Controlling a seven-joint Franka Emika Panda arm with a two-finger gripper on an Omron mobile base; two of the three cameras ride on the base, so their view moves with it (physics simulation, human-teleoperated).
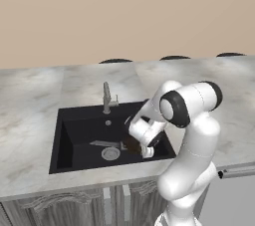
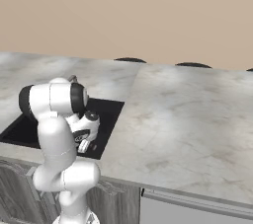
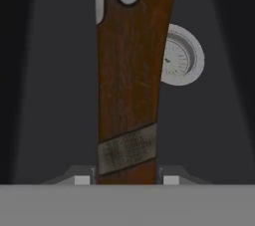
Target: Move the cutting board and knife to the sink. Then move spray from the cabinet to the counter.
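Observation:
My gripper (image 1: 145,151) (image 2: 83,145) (image 3: 127,180) reaches down into the dark sink (image 1: 64,138) (image 2: 107,112) and is shut on the knife (image 1: 119,144) (image 3: 130,80). The jaws clamp the brown handle near its end. The silver blade points left, low over the round metal drain (image 1: 110,153) (image 3: 183,56). Whether the knife touches the basin floor I cannot tell. The marble counter (image 1: 30,95) (image 2: 188,119) surrounds the sink. The cutting board and the spray are out of view.
A thin grey faucet (image 1: 106,98) stands at the sink's back rim. Dark round stool tops (image 1: 115,61) (image 2: 129,60) peek over the counter's far edge. A metal handle bar (image 1: 239,171) (image 2: 197,202) runs below the counter front, right of the arm.

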